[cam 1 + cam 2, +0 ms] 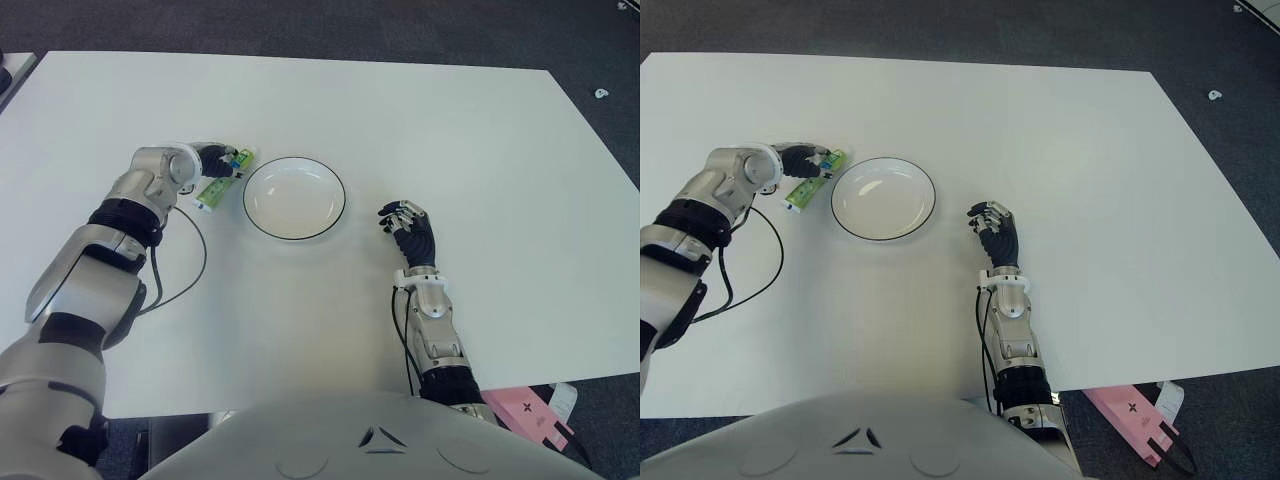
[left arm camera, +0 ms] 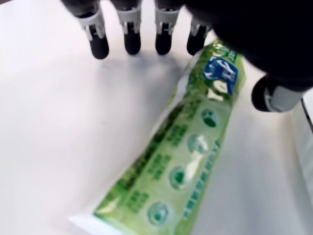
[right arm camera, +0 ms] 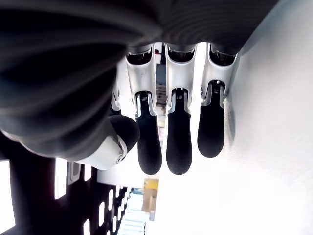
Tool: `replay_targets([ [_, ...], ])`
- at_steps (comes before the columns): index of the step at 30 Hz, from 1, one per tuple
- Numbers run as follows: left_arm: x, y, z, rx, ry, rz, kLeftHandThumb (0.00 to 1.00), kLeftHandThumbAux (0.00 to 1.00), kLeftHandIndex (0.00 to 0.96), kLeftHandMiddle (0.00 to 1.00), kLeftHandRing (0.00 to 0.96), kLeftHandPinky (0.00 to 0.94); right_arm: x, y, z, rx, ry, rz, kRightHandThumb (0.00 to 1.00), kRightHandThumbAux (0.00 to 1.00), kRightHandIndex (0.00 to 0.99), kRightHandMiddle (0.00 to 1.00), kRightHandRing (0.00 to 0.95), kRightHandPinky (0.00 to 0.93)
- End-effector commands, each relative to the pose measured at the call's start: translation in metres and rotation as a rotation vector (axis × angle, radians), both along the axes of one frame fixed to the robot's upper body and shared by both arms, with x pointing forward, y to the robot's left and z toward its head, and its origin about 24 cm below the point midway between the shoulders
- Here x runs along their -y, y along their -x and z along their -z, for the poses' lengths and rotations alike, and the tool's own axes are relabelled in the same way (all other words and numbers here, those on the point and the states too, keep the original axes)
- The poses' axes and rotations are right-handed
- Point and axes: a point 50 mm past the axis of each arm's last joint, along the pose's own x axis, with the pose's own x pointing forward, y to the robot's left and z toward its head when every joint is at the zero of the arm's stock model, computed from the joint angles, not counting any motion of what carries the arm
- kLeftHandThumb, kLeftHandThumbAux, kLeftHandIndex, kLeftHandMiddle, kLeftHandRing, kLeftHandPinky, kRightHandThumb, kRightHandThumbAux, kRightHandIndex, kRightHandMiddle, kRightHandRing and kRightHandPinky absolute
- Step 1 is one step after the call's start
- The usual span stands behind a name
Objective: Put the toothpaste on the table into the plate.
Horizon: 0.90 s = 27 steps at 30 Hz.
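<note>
A big white table [image 1: 420, 120] fills the view, with dark floor around it. The green toothpaste [image 1: 222, 180] lies flat at the left of the middle, just beside the plate [image 1: 294, 197] — a short trip to go. The left hand [image 1: 212, 160] is over its top end, fingers [image 2: 132, 41] spread, thumb close, not gripping yet. The right hand [image 1: 412, 232] shows right of the plate, fingers loosely bent, holding nothing.

Silver arms, black joints, black cables, black-tipped fingers [image 3: 179, 147]

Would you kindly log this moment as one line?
left hand: open over toothpaste | toothpaste: on table, left of plate | plate: empty | right hand: idle, right of plate
</note>
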Motion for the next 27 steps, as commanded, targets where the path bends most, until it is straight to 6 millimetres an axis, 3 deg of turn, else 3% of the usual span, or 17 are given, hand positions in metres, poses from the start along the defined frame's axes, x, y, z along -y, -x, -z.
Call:
replay_targets([
  [1, 0.015, 0.072, 0.086, -0.319, 0.093, -0.031, 0.427, 0.283, 0.000, 0.000, 0.000, 0.000, 0.005, 0.019, 0.027, -0.160, 0.001, 0.024, 0.704, 0.734, 0.428, 0.492, 0.514, 0.518],
  [7, 0.019, 0.090, 0.087, -0.270, 0.118, -0.084, 0.425, 0.244, 0.000, 0.000, 0.000, 0.001, 0.006, 0.019, 0.028, -0.156, -0.005, 0.027, 0.705, 0.732, 0.430, 0.498, 0.520, 0.524],
  [17, 0.026, 0.121, 0.086, -0.084, 0.192, -0.270, 0.451, 0.230, 0.000, 0.000, 0.001, 0.109, 0.006, 0.019, 0.027, -0.154, -0.007, 0.024, 0.704, 0.732, 0.429, 0.499, 0.518, 0.523],
  [27, 0.035, 0.142, 0.091, 0.020, 0.253, -0.418, 0.505, 0.267, 0.000, 0.057, 0.087, 0.193, 0.006, 0.018, 0.027, -0.157, -0.014, 0.025, 0.704, 0.733, 0.429, 0.502, 0.523, 0.519],
])
